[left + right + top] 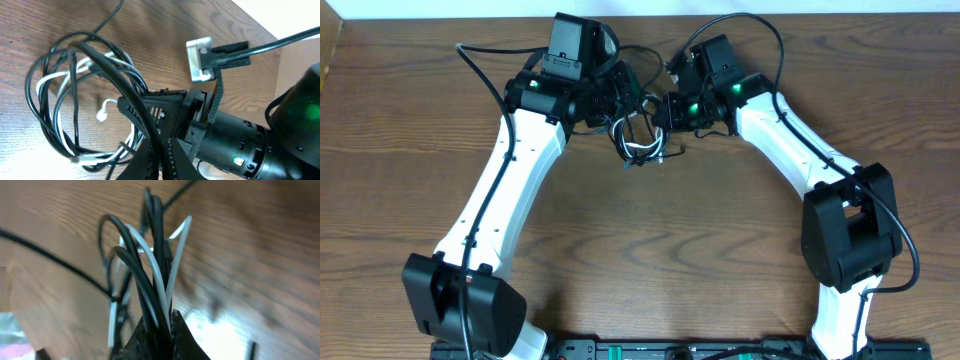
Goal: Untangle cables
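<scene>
Where the two arms meet at the far middle of the wooden table, the cables are found as one tangled bundle of thin black and white loops. The bundle lies just between the left gripper and the right gripper.

From the left wrist, part of the bundle is seen hanging above the wood. The black cable is wound in several wide loops and the white cable is threaded through them. A small white plug is seen inside the loops. Black strands are drawn taut from the bundle down to the left gripper's fingers, which appear closed together on them.

From the right wrist, black and white strands are seen rising as a sheaf from between that gripper's fingers, which are pressed together on them. The two cables are not yet separated.
</scene>
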`<action>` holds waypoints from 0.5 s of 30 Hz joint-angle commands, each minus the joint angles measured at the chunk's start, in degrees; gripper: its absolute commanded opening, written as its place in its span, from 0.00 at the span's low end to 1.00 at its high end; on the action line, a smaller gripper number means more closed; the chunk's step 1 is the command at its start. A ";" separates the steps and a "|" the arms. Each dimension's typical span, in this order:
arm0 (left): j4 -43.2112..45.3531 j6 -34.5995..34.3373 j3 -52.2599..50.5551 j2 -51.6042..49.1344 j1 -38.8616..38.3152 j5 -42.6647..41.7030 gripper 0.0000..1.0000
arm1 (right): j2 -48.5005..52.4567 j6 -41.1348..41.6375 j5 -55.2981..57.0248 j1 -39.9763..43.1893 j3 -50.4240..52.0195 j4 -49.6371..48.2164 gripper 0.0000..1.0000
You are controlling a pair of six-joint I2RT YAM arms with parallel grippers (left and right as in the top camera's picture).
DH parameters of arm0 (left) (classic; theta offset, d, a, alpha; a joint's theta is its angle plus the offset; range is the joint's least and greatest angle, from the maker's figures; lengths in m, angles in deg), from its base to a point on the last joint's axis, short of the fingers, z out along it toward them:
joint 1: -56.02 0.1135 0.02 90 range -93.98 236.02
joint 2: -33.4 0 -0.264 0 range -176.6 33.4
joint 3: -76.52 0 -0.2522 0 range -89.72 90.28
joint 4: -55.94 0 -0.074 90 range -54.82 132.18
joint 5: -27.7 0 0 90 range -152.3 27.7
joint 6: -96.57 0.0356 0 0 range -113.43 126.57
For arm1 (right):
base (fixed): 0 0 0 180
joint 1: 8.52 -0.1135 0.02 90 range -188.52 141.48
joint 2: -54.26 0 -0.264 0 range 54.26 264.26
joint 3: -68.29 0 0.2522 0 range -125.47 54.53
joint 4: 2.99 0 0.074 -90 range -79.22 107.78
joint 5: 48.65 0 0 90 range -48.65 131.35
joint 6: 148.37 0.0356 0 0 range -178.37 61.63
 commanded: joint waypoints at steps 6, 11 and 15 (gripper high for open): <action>-0.04 3.10 0.37 0.52 0.22 -0.17 0.07 | 1.99 -0.83 14.10 3.10 0.02 9.22 0.01; -4.02 4.52 0.37 0.52 0.37 7.85 0.08 | 1.99 -3.32 16.90 5.92 0.17 14.10 0.01; -7.21 8.92 0.37 0.55 2.19 12.11 0.07 | 1.99 -5.31 16.85 9.11 0.63 15.91 0.01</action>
